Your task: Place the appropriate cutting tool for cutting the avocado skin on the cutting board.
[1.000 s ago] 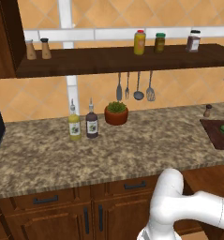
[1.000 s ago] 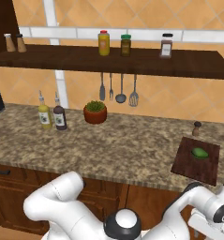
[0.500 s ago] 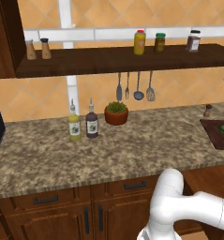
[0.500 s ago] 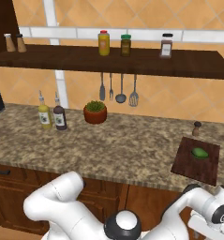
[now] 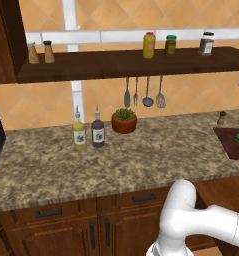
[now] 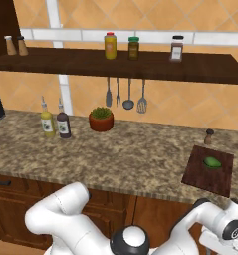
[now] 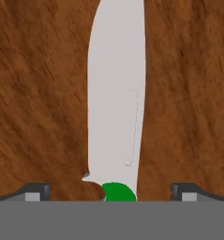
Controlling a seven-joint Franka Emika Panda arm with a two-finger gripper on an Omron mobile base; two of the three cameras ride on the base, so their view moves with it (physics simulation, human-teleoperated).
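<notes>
Hand (image 7: 111,192) spread wide over knife (image 7: 115,93), wood behind, avocado (image 6: 212,162) on cutting board (image 6: 197,174)

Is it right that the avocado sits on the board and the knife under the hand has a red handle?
Not quite. The avocado does sit on the board, but the hand view shows the knife with a green handle, not red.

Green avocado (image 6: 212,162) lies on the reddish-brown cutting board (image 6: 202,177); knife (image 7: 115,103), apparently green-handled.
</notes>
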